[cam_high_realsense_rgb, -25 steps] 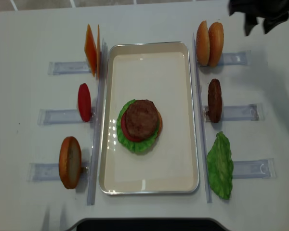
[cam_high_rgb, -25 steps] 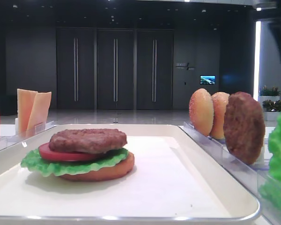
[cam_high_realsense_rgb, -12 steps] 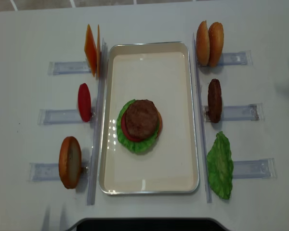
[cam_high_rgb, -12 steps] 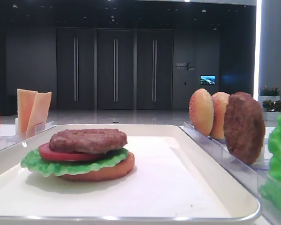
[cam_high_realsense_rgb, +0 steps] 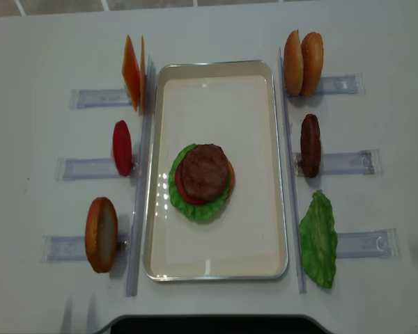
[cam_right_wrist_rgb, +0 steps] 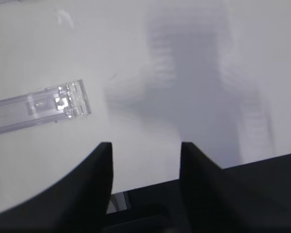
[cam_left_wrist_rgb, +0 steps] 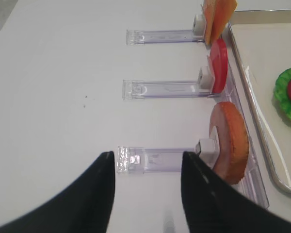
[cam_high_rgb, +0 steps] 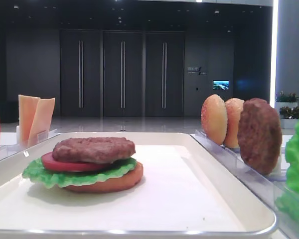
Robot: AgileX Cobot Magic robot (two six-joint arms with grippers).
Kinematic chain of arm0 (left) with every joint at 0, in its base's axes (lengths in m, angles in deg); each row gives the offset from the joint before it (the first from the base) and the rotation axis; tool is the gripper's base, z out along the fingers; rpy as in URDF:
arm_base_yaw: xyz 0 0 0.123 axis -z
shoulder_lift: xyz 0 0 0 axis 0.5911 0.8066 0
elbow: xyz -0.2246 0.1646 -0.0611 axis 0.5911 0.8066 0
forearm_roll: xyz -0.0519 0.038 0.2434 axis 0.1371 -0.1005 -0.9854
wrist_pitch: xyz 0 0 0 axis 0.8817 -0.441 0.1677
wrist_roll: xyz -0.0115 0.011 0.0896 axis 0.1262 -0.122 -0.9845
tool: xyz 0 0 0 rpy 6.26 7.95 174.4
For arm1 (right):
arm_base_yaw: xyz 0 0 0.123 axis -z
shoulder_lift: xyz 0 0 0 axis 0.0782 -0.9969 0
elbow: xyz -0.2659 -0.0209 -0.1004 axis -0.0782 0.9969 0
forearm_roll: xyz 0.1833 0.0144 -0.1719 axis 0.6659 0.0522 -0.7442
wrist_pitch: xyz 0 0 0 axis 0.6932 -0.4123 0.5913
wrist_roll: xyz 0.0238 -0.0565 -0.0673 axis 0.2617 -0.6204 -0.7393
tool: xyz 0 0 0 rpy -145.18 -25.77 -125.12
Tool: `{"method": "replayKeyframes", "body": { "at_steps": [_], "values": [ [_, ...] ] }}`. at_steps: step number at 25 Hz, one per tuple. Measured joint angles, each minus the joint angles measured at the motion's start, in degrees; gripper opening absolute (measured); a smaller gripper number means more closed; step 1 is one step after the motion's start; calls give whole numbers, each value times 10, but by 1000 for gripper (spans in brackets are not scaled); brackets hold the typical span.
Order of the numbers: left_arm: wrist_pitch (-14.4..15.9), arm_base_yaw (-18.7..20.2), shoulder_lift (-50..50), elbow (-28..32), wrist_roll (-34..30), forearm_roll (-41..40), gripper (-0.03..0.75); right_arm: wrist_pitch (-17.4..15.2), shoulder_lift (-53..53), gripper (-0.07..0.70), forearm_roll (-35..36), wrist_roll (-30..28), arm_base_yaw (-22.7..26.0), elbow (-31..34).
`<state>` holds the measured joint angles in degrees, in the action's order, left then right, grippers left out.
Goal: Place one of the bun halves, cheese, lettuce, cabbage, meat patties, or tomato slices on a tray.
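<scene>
Right claw (cam_right_wrist_rgb: pixel 145 160): fingers spread, empty, over bare worktop (cam_high_realsense_rgb: pixel 49 49) beside a clear holder (cam_right_wrist_rgb: pixel 39 104). Left claw (cam_left_wrist_rgb: pixel 146 170): spread, empty, near the left-edge holders. Tray (cam_high_realsense_rgb: pixel 216 268), worktop centre: base bun, lettuce (cam_high_realsense_rgb: pixel 188 203), tomato slice, meat patty (cam_high_realsense_rgb: pixel 205 171) stacked. Unplaced: cheese (cam_high_realsense_rgb: pixel 131 72) left; domed bun halves (cam_high_realsense_rgb: pixel 303 62) right. Judged partway; cheese or top bun outstanding.

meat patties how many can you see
2: one meat patty tops the stack on the tray; the other patty stands on edge in the clear holder right of the tray. None seems hidden.
</scene>
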<state>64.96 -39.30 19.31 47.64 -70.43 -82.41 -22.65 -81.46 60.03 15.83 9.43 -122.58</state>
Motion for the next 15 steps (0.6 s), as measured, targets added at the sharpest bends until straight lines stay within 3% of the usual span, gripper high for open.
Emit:
{"method": "replayKeyframes", "body": {
  "at_steps": [8,15],
  "values": [
    [0,0,0,0,0,0,345,36,247,311,5,-2,0,113],
    [0,0,0,0,0,0,345,38,378,311,27,-32,0,116]
  ]
}}
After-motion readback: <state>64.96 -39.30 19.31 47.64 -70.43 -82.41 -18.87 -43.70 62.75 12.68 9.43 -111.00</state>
